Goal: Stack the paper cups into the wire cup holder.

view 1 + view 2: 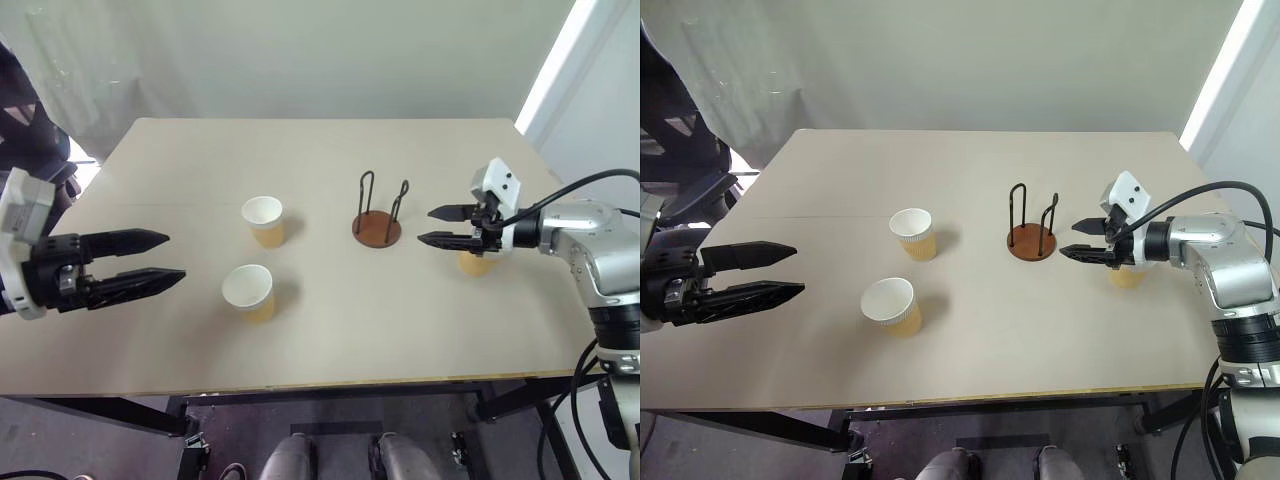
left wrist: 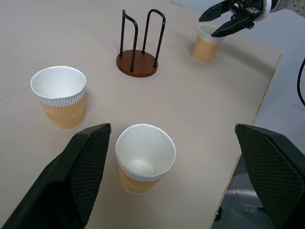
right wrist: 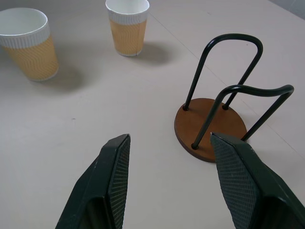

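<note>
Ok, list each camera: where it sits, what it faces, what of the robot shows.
Head eyes: high, looking down the table; both arms show.
Left wrist: behind the open left gripper, facing three paper cups, wire cup holder, right gripper.
Right wrist: behind the open right gripper, facing the holder.
Shared: holder, cups.

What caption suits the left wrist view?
Open left gripper over a paper cup; empty wire cup holder beyond.
</note>
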Available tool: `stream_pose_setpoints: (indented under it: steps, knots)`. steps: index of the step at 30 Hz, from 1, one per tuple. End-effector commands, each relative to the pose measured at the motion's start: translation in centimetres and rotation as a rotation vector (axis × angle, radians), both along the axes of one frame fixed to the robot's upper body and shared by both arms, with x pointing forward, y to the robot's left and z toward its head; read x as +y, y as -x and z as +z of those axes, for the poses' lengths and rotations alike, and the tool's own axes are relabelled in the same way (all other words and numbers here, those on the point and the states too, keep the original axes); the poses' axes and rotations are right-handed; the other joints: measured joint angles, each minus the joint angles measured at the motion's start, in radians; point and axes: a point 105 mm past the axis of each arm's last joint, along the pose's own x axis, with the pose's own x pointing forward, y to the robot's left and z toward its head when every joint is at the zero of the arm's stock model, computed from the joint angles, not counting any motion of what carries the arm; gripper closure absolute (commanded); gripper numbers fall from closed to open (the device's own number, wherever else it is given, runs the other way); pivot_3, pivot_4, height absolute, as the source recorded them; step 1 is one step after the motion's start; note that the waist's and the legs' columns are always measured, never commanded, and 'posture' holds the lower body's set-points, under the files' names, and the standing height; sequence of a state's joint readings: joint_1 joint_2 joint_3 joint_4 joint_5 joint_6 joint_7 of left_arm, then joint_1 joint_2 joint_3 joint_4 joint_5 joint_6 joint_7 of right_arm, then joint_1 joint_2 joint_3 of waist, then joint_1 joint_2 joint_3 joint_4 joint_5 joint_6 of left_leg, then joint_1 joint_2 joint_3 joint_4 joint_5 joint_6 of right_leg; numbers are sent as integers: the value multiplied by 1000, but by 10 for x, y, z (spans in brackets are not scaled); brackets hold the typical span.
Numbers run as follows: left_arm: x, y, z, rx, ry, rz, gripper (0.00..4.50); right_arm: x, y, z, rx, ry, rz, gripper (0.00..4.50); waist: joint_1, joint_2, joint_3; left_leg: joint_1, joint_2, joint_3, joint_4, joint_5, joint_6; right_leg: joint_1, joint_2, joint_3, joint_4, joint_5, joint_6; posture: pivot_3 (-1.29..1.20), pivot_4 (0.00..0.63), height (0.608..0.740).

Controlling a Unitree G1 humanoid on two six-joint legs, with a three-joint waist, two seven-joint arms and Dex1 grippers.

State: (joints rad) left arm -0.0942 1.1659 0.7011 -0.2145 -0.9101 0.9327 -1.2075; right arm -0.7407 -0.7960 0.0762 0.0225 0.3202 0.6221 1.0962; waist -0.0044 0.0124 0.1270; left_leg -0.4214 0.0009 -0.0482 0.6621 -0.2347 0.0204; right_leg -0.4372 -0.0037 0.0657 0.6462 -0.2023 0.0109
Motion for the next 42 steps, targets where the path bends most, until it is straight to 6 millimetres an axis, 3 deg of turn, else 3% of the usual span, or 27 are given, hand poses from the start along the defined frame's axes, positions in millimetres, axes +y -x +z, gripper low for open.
stream_pose_setpoints:
  steps: [1,10,13,18,22,25,27,34,42]
  knots:
    - [0,2,11,-53,-9,-1,34,5,0,15,-54,-7,8,1781,0,0,0,0,0,0,0,0,0,0,0,0,0,0,0,0,150,740]
    - [5,3,18,-78,-28,13,34,14,-11,12,-30,-45,-55,1781,-3,0,0,0,0,0,0,0,0,0,0,0,0,0,0,0,150,740]
    - [5,7,30,-119,-32,-2,34,16,-23,9,-12,-65,-141,1781,-4,0,0,0,1,0,0,0,0,-1,1,0,1,0,0,0,150,740]
    - [-7,15,51,-203,14,-71,34,28,-24,-3,50,-67,-179,1781,-3,0,0,-2,0,-1,0,0,0,-1,0,-1,0,0,-1,0,150,740]
    - [-10,7,37,-236,76,-40,34,34,-30,-14,94,-67,-249,1781,-4,1,0,-1,0,0,0,-1,0,-2,0,-1,0,0,0,0,150,740]
    - [-15,-2,-1,-205,41,22,34,36,-32,-23,125,-59,-295,1781,-4,1,0,-1,1,-1,-1,0,-1,-3,0,-2,1,0,0,0,150,740]
    - [-15,-5,-12,-210,34,55,34,38,-33,-25,131,-58,-311,1781,-4,-1,0,-2,1,-1,-1,0,-1,-3,0,-2,1,0,-1,0,150,740]
    - [-20,-10,-10,-266,103,80,34,40,-51,-27,109,-97,-415,1781,-4,-2,0,-1,1,-1,1,1,0,-2,0,-4,1,0,-1,0,150,740]
    - [-19,-11,-4,-280,97,79,34,61,-68,-28,58,-194,-444,1781,-4,-2,0,-2,1,-2,0,1,-1,-3,1,-4,2,1,0,0,150,740]
